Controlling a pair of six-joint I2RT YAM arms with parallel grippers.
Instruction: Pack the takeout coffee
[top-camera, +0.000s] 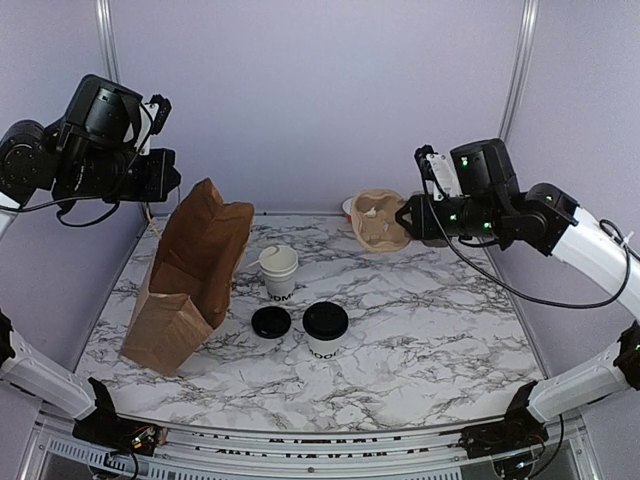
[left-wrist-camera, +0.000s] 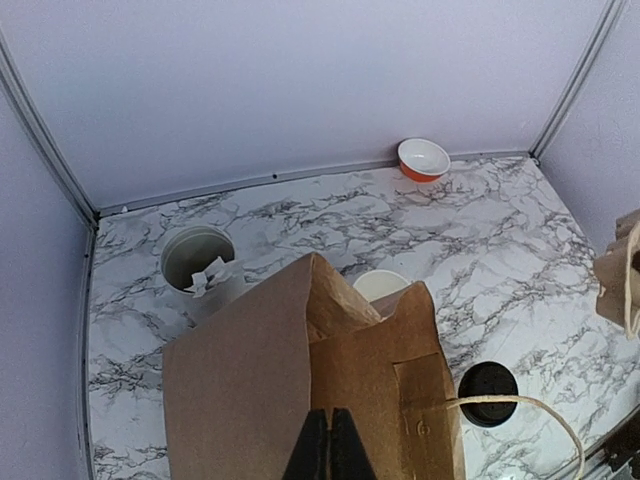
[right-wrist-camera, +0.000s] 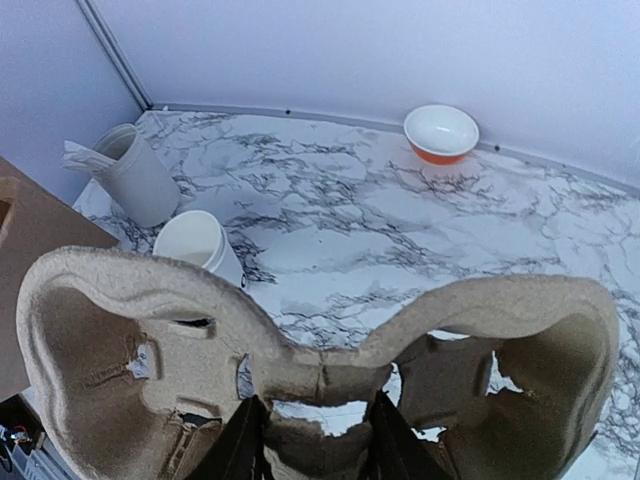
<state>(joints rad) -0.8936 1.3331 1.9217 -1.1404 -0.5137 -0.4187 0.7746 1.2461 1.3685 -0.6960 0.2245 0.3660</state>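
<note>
Both pincers busy: left gripper (left-wrist-camera: 330, 440) is pinched tight on the cord handle of the tall brown paper bag (top-camera: 190, 270), which leans at the left of the overhead view with its base seemingly on the white marble-pattern table (top-camera: 450, 320). The right gripper (right-wrist-camera: 315, 420) is clamped narrow on the centre ridge of the tan moulded-pulp cup carrier (right-wrist-camera: 110, 330), held aloft at upper right of that view. Risks, as I judge them: neither arm is free to lift a cup. That thin bag handle could slip or tear in the pinch. The bag's mouth looks creased though open, so the carrier might snag on it. The takeout coffee, a small white paper cup with black lettering and a round black plastic lid (top-camera: 325, 335), stands upright at lower centre of the overhead view, untouched and near the bag's base, so a swing of the bag could topple it. Just left of it lies a loose black lid (top-camera: 271, 322), with an open white paper cup (top-camera: 278, 268) behind; contents cannot be told
</note>
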